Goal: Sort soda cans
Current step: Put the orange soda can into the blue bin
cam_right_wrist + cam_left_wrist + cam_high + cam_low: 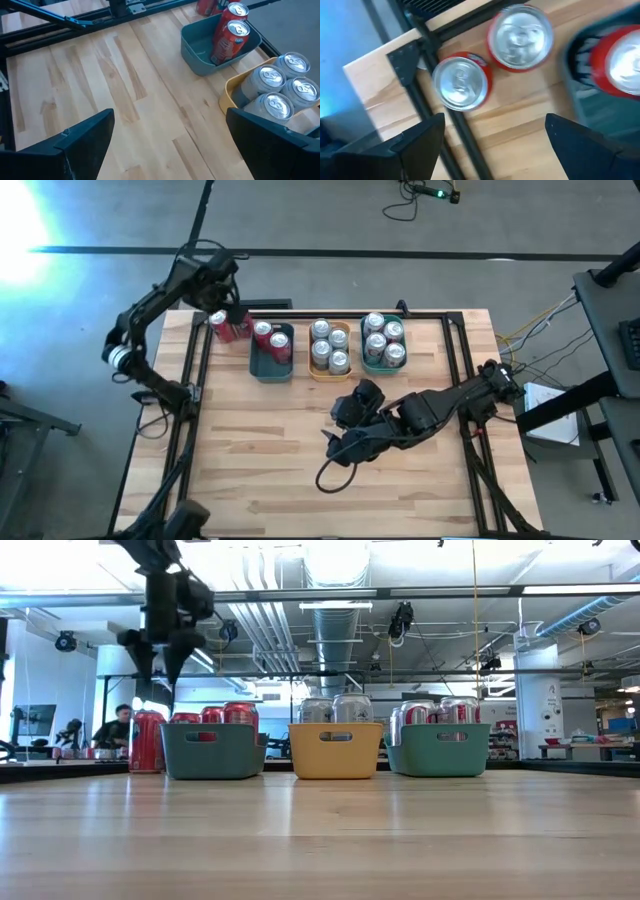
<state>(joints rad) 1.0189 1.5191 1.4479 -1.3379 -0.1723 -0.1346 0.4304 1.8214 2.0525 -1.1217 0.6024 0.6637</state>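
Two red soda cans (228, 327) stand upright on the wood at the table's far left corner, beside a teal tray (270, 368) that holds two more red cans (272, 340). My left gripper (224, 308) hangs open above the two loose cans (461, 82) (520, 37), touching neither; the low view shows it (160, 668) well above a red can (147, 740). A yellow tray (330, 370) holds several silver cans, and a green tray (366, 360) holds several pale cans. My right gripper (345, 412) rests open near the table's middle, with nothing between its fingers (170, 145).
The three trays stand in a row along the far edge (212, 750) (335, 750) (438, 748). A black frame rail (427, 85) runs past the loose cans at the corner. A black cable loop (335, 465) lies by the right arm. Bare wood (260, 470) spreads toward the near edge.
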